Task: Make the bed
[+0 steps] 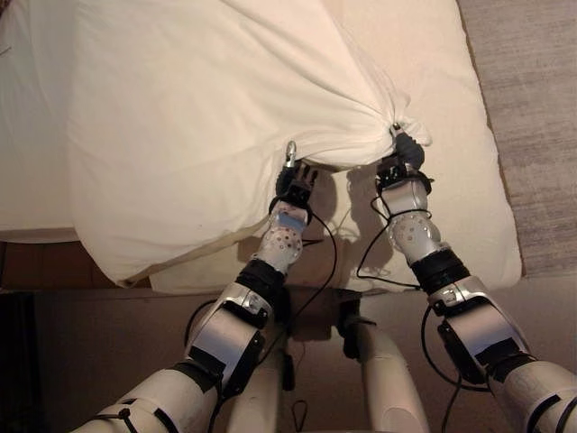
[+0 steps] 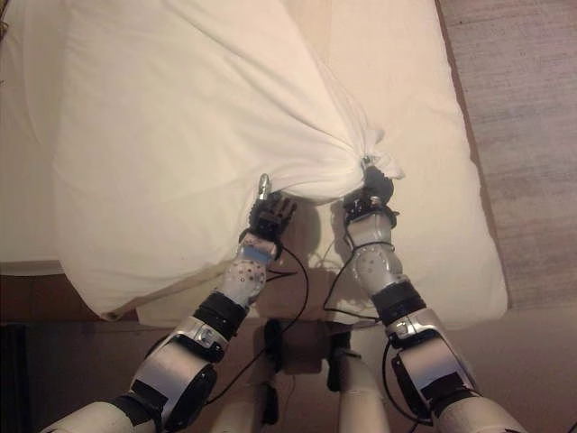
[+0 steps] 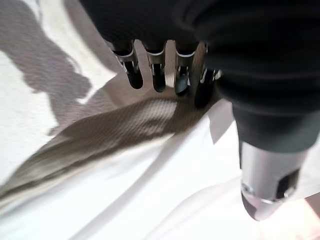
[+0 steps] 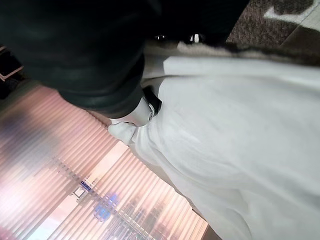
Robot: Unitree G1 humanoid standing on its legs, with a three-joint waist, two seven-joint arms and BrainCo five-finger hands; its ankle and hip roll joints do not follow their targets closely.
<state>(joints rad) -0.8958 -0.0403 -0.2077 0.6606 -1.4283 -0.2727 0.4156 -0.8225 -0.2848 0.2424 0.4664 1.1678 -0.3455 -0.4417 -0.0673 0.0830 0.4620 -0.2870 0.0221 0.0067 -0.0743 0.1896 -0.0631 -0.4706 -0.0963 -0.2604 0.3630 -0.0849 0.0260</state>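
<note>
we see the white sheet (image 1: 207, 117) spread over the cream mattress (image 1: 451, 135), its long axis running from the bunched corner near the mattress's near edge diagonally away toward the far left side. the cloth fans wide on the left, overhanging the near left edge of the mattress, and narrows into tight folds at that gathered corner.

our right hand (image 1: 403, 155) is at the gathered corner, fingers curled round the bunched cloth and clamped on it. our left hand (image 1: 295, 180) sits at the sheet's hem just to the left of that corner; in its wrist view the fingers (image 3: 158, 75) hang straight and apart above the cloth, holding nothing.

beyond the mattress's right edge lies a grey carpet (image 1: 532, 117).
</note>
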